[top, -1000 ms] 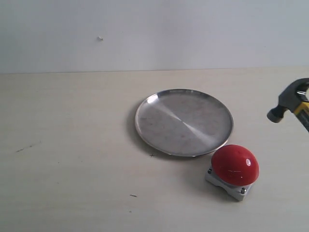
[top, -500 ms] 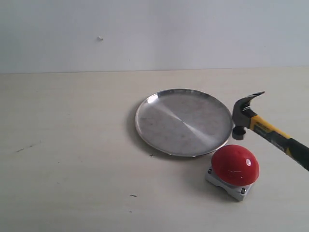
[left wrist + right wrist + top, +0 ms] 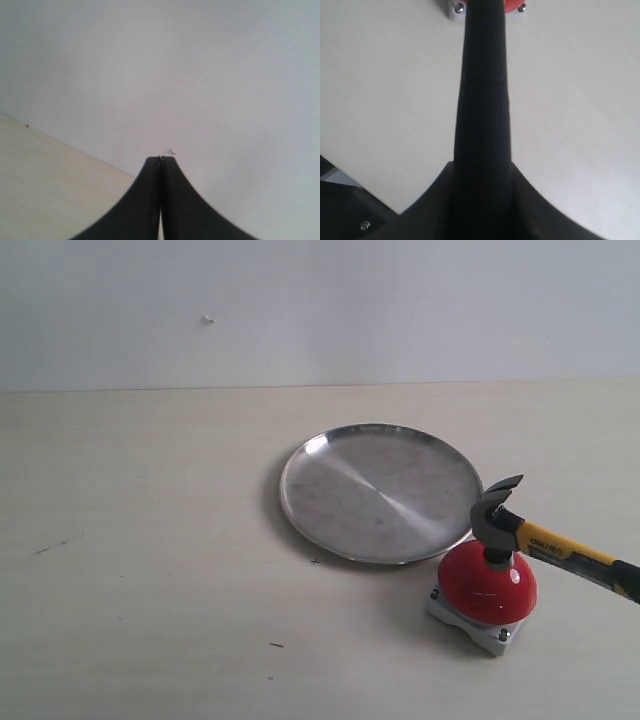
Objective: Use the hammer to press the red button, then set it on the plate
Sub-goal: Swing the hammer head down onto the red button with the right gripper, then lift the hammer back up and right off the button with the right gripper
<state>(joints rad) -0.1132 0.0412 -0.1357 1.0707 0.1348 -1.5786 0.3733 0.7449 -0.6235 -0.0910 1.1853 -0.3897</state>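
The hammer (image 3: 545, 543) reaches in from the right edge of the exterior view, its dark head (image 3: 493, 520) resting on top of the red button (image 3: 487, 582). The button's grey base (image 3: 470, 627) sits just in front of the plate (image 3: 380, 490), to its right. In the right wrist view my right gripper (image 3: 482, 172) is shut on the hammer's black handle (image 3: 484, 90), which runs out to the button's base (image 3: 454, 9) at the frame edge. My left gripper (image 3: 160, 160) is shut with nothing in it, pointing at a pale wall. Neither gripper shows in the exterior view.
The pale wooden table (image 3: 150, 540) stretches left of the plate, bearing only small dark marks (image 3: 55, 545). A white wall (image 3: 320, 310) stands behind the table. In the right wrist view the table's edge (image 3: 350, 182) runs near the gripper.
The hammer has swung in from the right edge and down; its head, earlier in the air beside the plate, now rests on the red dome. Plate and button have not moved.
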